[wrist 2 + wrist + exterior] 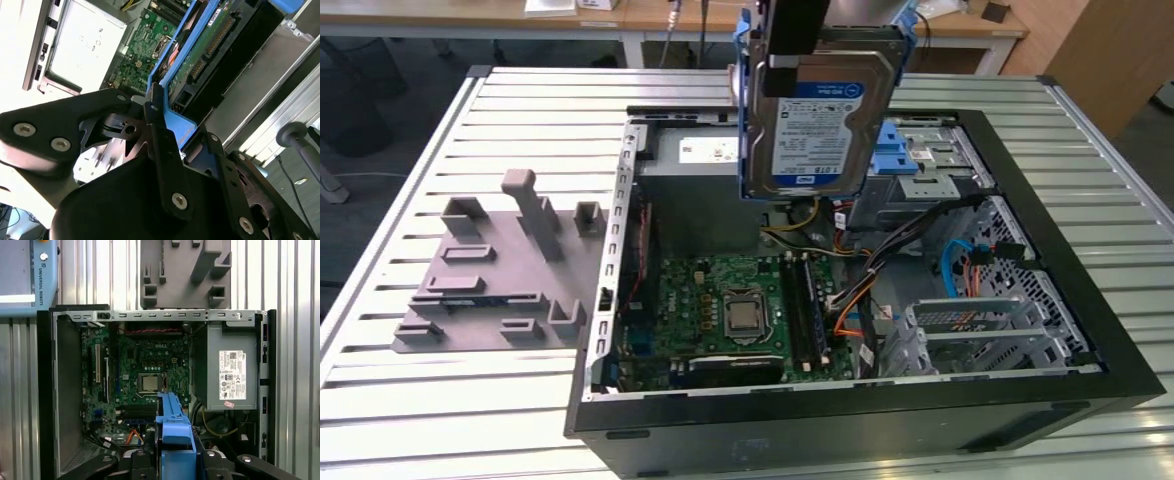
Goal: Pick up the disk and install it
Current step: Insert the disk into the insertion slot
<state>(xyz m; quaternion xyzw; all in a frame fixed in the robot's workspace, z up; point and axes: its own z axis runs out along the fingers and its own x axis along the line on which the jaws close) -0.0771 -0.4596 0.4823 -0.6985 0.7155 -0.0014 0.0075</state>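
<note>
A: Case (pixel 854 420) contents?
B: Open; held motherboard (pixel 720 310), power supply (pixel 232 372), cables (pixel 947 262).
A: Gripper (pixel 795 60)?
B: Clamped on disk (pixel 817 125), held upright just above the case.

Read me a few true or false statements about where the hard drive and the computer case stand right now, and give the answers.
1. The tool is shut on the disk. True.
2. The disk sits in a drive bay. False: it hangs in the tool above the computer case.
3. A grey fixture lies on the slatted table, to the exterior view's left of the computer case. True.
4. A panel covers the computer case. False: it is open, and the motherboard shows inside.
</note>
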